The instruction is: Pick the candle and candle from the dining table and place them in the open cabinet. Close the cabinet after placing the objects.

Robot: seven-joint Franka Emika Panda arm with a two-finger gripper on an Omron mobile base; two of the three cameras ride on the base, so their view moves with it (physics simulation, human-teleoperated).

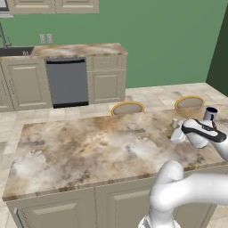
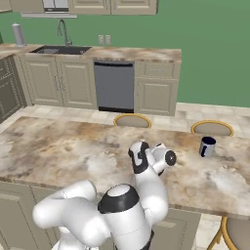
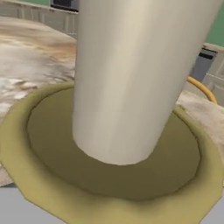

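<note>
1. Filling the hand view at very close range, a pale cream-grey cylindrical candle (image 3: pixel 131 74) stands upright on a round brass-gold dish foot (image 3: pixel 26 144) — right ahead of the gripper, whose fingertips are not visible there.
2. The jaws are spread wide, released, with nothing clamped between them; whether the fingers touch the candle cannot be told.
3. In the left base view the white wrist with its dark band hangs low over the right part of the long mottled brown-and-beige marble dining table (image 1: pixel 89 147), and a small pale bit of the candle (image 1: pixel 174 123) shows just beside it.
4. In the right base view the gripper (image 2: pixel 161 152) sits over the middle of the tabletop, the arm's own body hiding what lies beneath.
5. A pale grey-white mug with a dark blue inside (image 2: pixel 207 145) stands on the table near the far edge, apart from the hand.
6. Two round stools with gold rims (image 2: pixel 132 120) stand behind the far edge — beyond them a grey dishwasher (image 2: pixel 114 87) set in the beige counter run.
</note>
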